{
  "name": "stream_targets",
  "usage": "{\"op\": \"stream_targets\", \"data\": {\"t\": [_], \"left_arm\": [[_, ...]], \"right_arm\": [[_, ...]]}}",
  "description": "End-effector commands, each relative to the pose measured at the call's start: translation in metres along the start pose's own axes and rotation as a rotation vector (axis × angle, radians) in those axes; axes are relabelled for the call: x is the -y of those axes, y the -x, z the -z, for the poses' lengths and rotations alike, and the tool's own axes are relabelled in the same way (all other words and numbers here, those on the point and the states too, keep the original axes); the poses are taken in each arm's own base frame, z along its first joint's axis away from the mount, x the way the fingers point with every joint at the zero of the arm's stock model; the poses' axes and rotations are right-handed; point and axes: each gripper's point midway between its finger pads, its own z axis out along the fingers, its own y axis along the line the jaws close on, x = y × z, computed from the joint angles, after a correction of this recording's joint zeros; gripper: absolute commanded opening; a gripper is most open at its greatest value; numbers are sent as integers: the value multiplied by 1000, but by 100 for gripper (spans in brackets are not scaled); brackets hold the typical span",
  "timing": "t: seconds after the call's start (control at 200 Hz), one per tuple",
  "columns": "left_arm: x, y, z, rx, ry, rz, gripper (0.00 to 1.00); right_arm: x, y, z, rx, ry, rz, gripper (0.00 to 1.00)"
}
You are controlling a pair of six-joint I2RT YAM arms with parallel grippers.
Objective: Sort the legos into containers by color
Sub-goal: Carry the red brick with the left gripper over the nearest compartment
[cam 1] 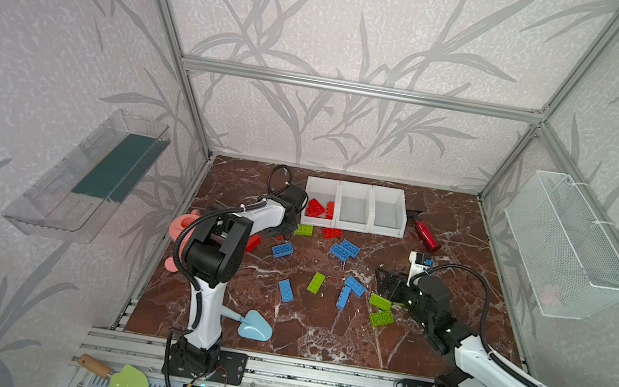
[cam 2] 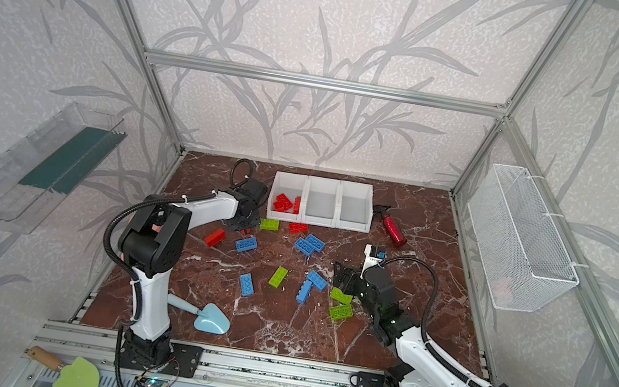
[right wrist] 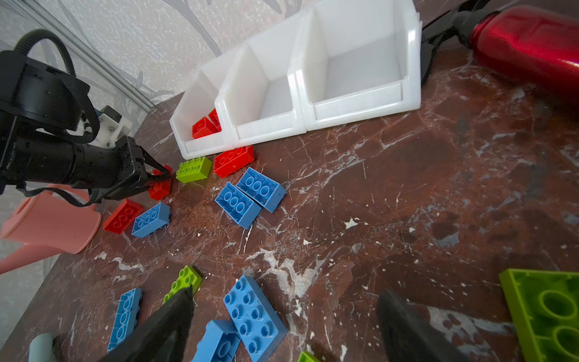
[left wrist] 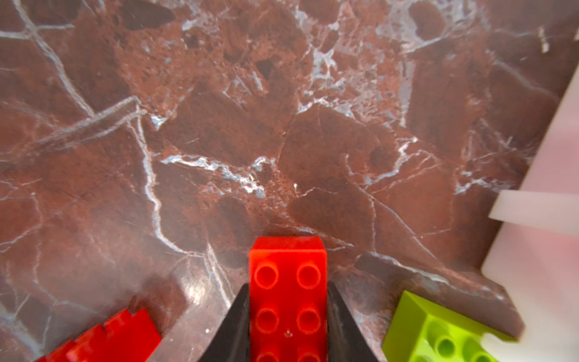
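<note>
My left gripper is shut on a red lego just above the marble floor, close to the front of the containers; the right wrist view shows this gripper too. The left container holds several red legos; the other two show nothing inside. Loose blue legos, green legos and red legos lie scattered on the floor. My right gripper hangs open above a blue lego, with a green lego beside it.
A red bottle lies right of the containers. A pink watering can sits at the left edge and a light blue trowel near the front. A wire basket and a clear tray hang on the side walls.
</note>
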Motion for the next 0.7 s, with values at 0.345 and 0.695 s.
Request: {"op": "stream_targets", "data": {"t": [0.345, 0.695], "left_arm": [[52, 46, 84, 112, -138, -142, 31], [112, 60, 87, 75, -240, -205, 31]], "right_arm": [[-9, 2, 1, 5, 38, 8, 93], [-13, 2, 1, -1, 51, 11, 93]]}}
